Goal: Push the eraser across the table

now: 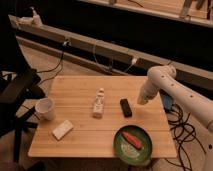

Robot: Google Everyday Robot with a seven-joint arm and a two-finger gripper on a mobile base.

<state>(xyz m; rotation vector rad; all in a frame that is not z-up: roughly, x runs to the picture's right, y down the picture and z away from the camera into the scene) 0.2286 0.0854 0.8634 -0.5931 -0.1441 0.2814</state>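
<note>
Currently my gripper (142, 101) hovers near the eraser (125, 107), to its right over the table (80, 90), grip state I cannot tell; bottle (99, 104) label illegible.

The white arm (186, 98) comes in from the lower right, climbing up and leftward to a rounded joint (161, 77) at its highest point (a thick, smooth bend). From there the last segment angles down and to the left, and the gripper (142, 100) hangs at its tip, right of centre, pointing downward.
</note>
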